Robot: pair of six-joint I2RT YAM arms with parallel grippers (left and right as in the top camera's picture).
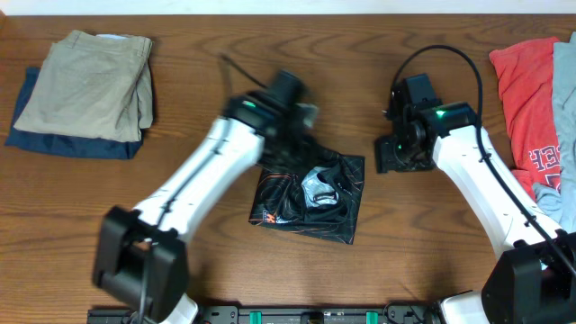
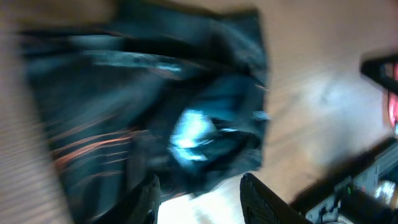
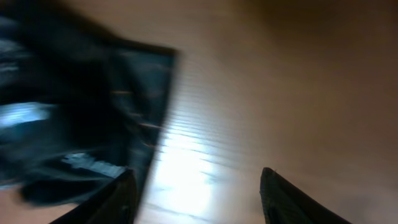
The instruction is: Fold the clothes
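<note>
The black jersey [image 1: 310, 193] with orange-red lines lies bunched and roughly folded on the wooden table [image 1: 207, 243] near the middle. My left gripper [image 1: 292, 108] hovers well above its far edge, blurred; in the left wrist view [image 2: 200, 198] its fingers are apart and empty over the jersey [image 2: 143, 106]. My right gripper [image 1: 396, 153] sits to the right of the jersey, apart from it. In the right wrist view [image 3: 196, 196] its fingers are open and empty over bare wood, with the jersey's edge [image 3: 81, 106] at the left.
A folded stack of beige and navy clothes [image 1: 85, 94] lies at the back left. A heap of red and grey clothes [image 1: 540, 117] lies at the right edge. A black rail [image 1: 306, 315] runs along the front edge.
</note>
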